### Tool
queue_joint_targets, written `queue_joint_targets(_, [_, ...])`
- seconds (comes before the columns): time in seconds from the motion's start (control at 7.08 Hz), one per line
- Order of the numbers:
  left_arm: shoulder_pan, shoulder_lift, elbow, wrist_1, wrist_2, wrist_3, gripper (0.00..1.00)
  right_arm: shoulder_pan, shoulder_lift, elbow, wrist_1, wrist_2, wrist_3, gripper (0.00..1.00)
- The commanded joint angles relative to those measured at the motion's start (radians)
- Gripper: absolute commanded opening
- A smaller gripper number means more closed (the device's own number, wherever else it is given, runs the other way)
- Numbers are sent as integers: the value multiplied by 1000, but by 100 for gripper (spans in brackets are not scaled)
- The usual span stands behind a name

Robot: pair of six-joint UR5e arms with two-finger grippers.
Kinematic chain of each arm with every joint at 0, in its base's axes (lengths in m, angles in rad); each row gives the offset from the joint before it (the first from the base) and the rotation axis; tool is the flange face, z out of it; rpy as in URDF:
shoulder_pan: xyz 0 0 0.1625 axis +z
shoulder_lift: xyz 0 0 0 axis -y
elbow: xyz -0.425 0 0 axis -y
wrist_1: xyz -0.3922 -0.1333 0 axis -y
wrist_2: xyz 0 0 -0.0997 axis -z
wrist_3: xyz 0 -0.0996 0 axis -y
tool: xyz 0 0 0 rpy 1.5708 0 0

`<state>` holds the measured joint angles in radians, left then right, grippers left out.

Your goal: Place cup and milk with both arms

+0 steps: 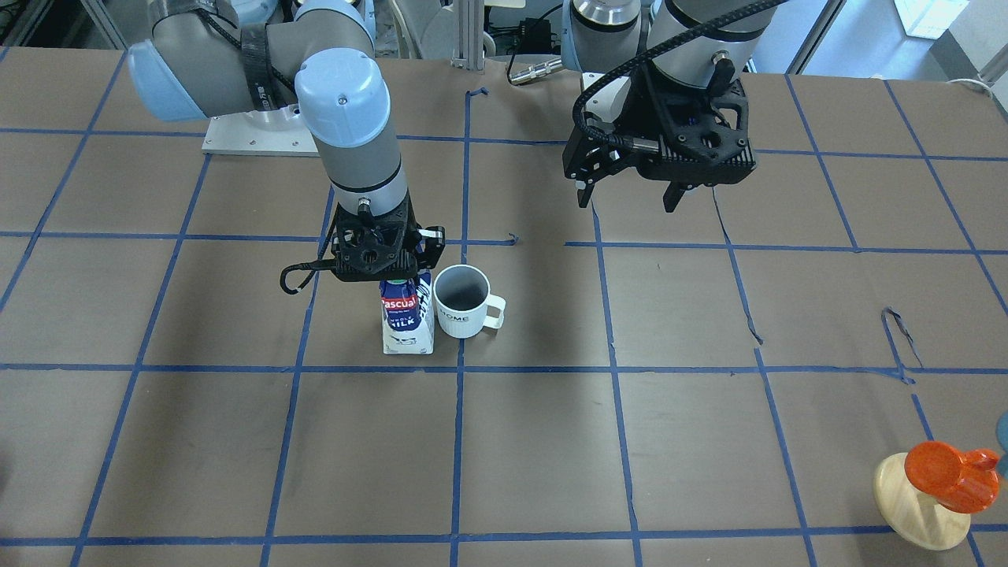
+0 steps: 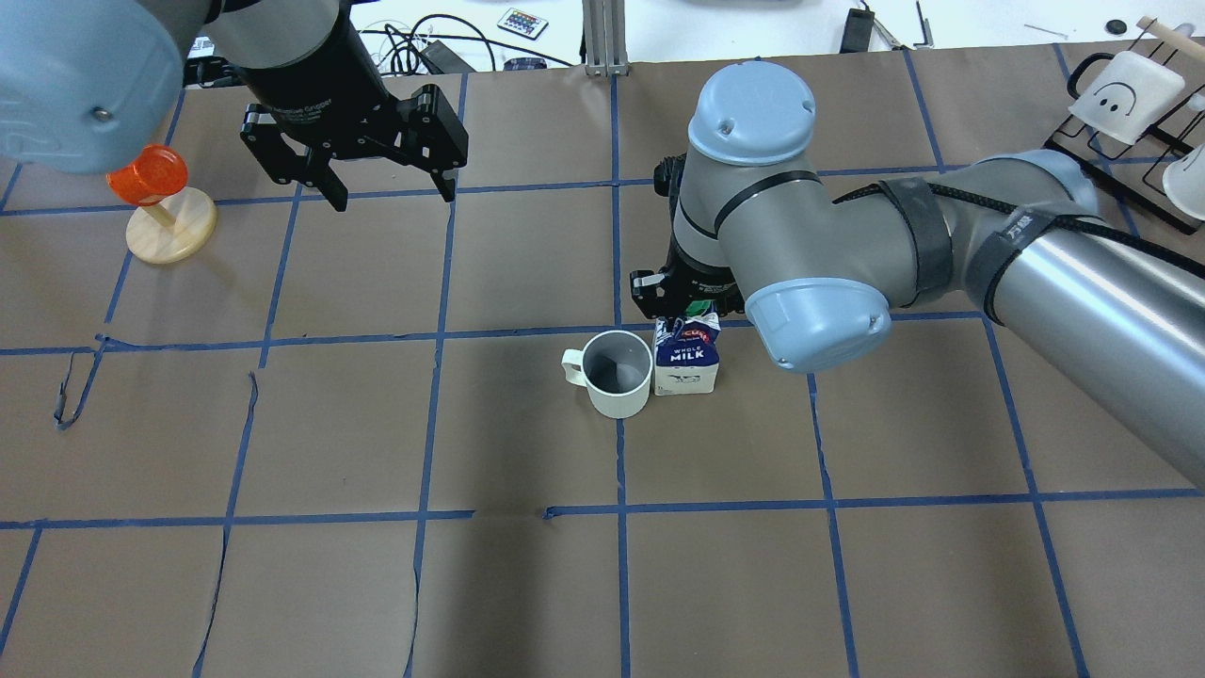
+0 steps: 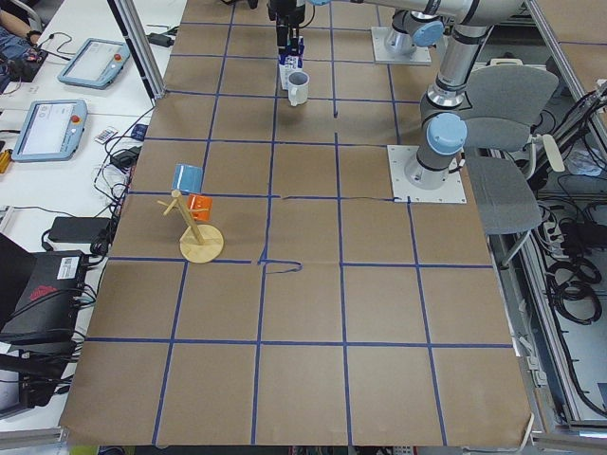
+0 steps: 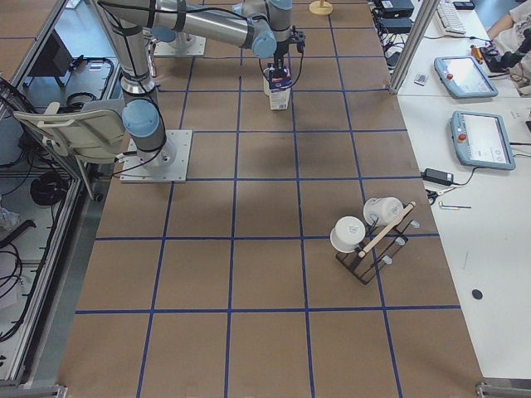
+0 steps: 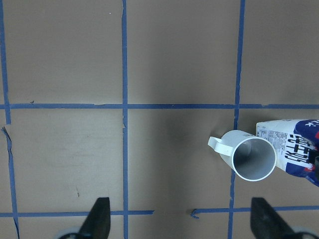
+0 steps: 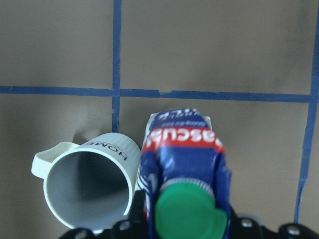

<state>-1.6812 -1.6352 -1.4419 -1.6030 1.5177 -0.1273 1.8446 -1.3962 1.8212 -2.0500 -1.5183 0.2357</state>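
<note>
The milk (image 1: pixel 408 319) is a blue and white carton with a green cap. It stands on the brown table just beside the cup (image 1: pixel 463 303). The cup is a white mug with a grey inside, upright, its handle pointing away from the carton. My right gripper (image 1: pixel 386 256) comes straight down on the carton's top and is opening there. The right wrist view shows the green cap (image 6: pixel 187 211) close under the camera and the cup (image 6: pixel 89 184) beside it. My left gripper (image 1: pixel 630 197) hangs open and empty above the table, well away from both. Its fingertips (image 5: pixel 99 214) frame bare table.
An orange cup on a wooden stand (image 2: pixel 155 202) sits at the far left of the table. A black rack with white mugs (image 2: pixel 1125 94) sits at the far right. Blue tape lines (image 2: pixel 617 452) grid the brown table cover.
</note>
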Motion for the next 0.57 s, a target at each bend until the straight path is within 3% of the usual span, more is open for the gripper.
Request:
queue_joint_targets(0.0, [0,2,0,0,1,0,100,-30,-10,-57,13,0,1,100])
queue_joint_targets(0.42, [0,0,0,-2,1,0,100,-184,-9,-322,300,-11,-16,100])
